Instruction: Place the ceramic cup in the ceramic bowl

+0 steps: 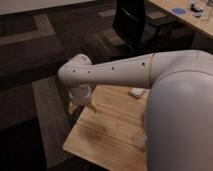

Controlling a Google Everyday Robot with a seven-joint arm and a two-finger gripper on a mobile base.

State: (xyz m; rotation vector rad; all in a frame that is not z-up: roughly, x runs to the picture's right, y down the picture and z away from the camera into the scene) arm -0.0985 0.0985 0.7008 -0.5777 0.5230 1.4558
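My white arm (125,70) stretches from the right across a small wooden table (115,130). Its wrist bends down at the table's far left corner, where my gripper (82,102) points at the tabletop edge. A small white object (136,92) lies on the table just below the forearm, half covered by it. I cannot tell whether it is the ceramic cup. The ceramic bowl is hidden or out of view. My shoulder housing (180,120) blocks the right part of the table.
Dark patterned carpet (35,60) surrounds the table. A black office chair (135,22) stands behind it. A long wooden desk (195,22) at the top right carries a flat blue round thing (178,10) and small items.
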